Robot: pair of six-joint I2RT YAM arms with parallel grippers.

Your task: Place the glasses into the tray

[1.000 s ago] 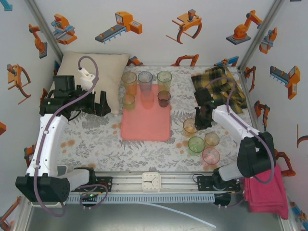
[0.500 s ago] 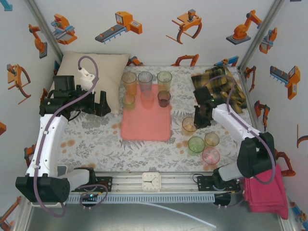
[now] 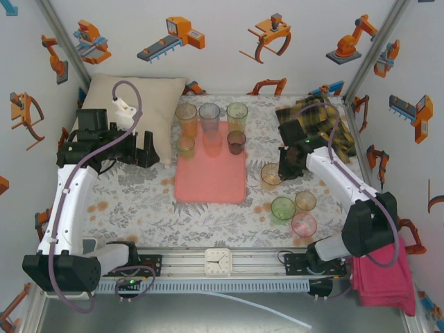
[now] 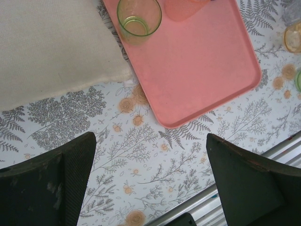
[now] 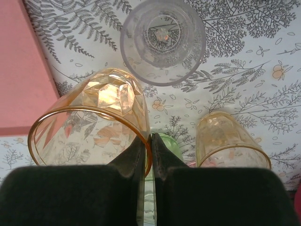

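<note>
Orange glass (image 5: 94,117) pinched by its rim in the closed right fingers (image 5: 164,162) may twist loose or clip the tray (image 5: 19,70) edge; left fingers (image 4: 51,179) gape empty

White arms (image 3: 69,201); black pincers (image 4: 150,137) (image 5: 147,139); lilac cables (image 3: 132,94)

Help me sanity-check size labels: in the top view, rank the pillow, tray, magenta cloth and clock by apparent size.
1. Pillow and tray: too alike to rank, the pillow partly covered.
2. The magenta cloth.
3. Smallest: the clock.
</note>
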